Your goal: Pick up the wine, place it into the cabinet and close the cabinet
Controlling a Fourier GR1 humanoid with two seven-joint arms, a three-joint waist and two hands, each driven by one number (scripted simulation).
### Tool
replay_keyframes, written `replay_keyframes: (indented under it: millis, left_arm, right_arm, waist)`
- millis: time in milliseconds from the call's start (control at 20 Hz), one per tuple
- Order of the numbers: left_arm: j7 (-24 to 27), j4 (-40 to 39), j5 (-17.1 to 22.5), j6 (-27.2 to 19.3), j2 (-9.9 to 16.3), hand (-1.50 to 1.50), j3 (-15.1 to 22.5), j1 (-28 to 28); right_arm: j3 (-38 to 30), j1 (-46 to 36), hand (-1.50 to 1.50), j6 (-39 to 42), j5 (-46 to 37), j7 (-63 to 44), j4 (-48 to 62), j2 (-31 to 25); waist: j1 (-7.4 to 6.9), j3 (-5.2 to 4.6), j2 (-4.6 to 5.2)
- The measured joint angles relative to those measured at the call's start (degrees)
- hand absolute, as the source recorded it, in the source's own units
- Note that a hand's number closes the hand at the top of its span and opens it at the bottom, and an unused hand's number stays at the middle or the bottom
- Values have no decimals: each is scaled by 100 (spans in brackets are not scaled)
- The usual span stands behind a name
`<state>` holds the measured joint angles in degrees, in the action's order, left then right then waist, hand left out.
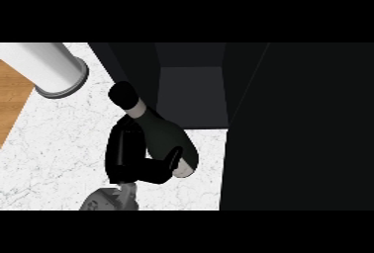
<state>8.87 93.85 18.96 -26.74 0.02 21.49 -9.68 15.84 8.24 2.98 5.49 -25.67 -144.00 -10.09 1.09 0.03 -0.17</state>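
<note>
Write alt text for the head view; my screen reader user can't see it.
The left hand curls round a dark wine bottle, tilted over the white marble counter before the open dark cabinet. A white cylinder shows at upper left.

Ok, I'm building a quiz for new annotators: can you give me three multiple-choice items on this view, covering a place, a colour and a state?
1. Where is the wine bottle?
A. Held over the counter
B. Deep inside the cabinet
C. On the wooden floor

2. What colour is the counter?
A. Black
B. White, marbled
C. Red

3. How is the cabinet?
A. Shut
B. Open
C. Missing

Answers:
1 A: the black hand curls round the wine bottle.
2 B: the counter shows white with grey veins.
3 B: the cabinet shows its dark inside.
</note>
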Motion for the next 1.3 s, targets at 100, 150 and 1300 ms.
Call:
replay_keyframes:
  millis: [100, 150, 1300]
  left_arm:
    - [-76, -204, 14, -201, 0, 150, -4, -257]
    - [-148, -247, 12, -311, 0, 150, 12, -368]
    - [1390, -3391, 1567, -1036, -1, 150, 484, -1984]
  right_arm:
    - [-10, 37, -150, 19, 9, 39, -2, 23]
    - [-49, 23, -150, 39, 17, 13, -6, 11]
    - [-339, 222, -150, 452, 169, 134, 10, 132]
  waist:
    - [8, 0, 3]
    - [5, 0, 4]
    - [94, -6, 33]
